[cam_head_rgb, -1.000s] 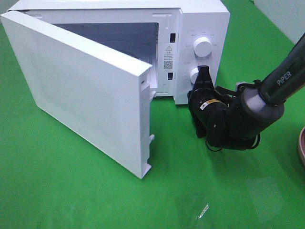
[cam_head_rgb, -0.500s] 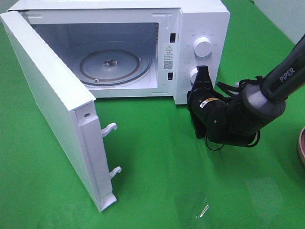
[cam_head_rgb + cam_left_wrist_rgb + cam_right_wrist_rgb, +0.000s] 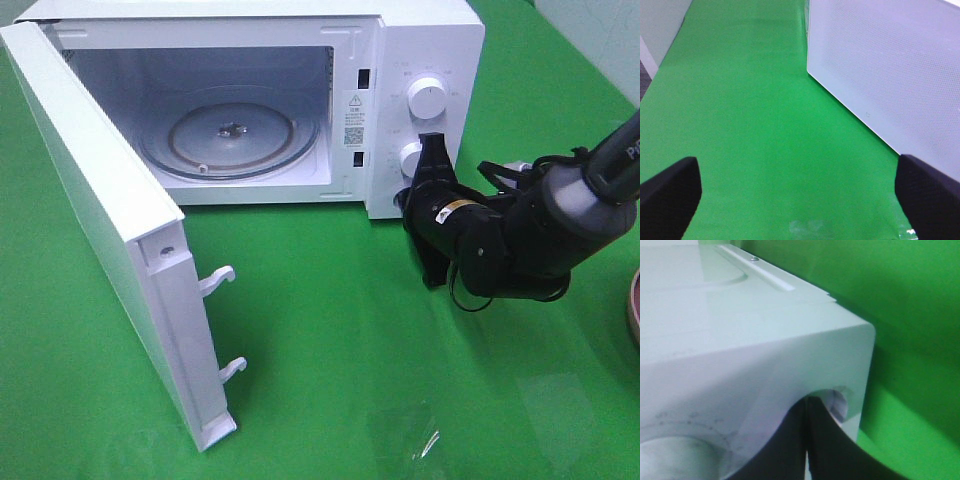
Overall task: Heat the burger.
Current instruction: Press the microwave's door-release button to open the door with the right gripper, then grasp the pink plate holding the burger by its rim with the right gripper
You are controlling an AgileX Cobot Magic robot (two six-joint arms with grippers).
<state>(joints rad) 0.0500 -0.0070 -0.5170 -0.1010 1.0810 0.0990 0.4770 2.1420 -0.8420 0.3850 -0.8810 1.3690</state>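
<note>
Burger: not in any view, so I cannot place it for certain; the only hint is a pink rim (image 3: 634, 300) cut off at the right edge of the high view
Direction from the claws: if the burger sits by that rim, it lies on the right arm's side, behind the right claw and away from the oven mouth, which makes the right arm the nearer one – a judgement, not a sighting
Long axis: cannot tell, the burger being unseen
Right claw (image 3: 432, 160): fingers pressed together on nothing, tips up against the microwave's control panel just beside the lower dial (image 3: 410, 157)
Left claw (image 3: 797, 200): fingers spread wide apart and empty, hanging over bare green counter beside the outer face of the door; out of the high view
Microwave (image 3: 420, 50): white, door (image 3: 90, 200) swung fully open to the left, its two latch hooks (image 3: 218, 280) pointing out
Cavity: glass turntable (image 3: 230, 135) bare – nothing loaded yet
Step in hand: door opening looks done; fetching the burger comes next, and the right claw must part first
Writing: sticker (image 3: 352, 115) on the door frame shows a warning triangle and a square code, print too small to read; marks around the upper dial (image 3: 427, 97) unreadable; yellow label (image 3: 455, 208) on the right arm's wrist unreadable; arm lettering cropped at the frame edge
Counter (image 3: 330, 340): covered in green cloth
</note>
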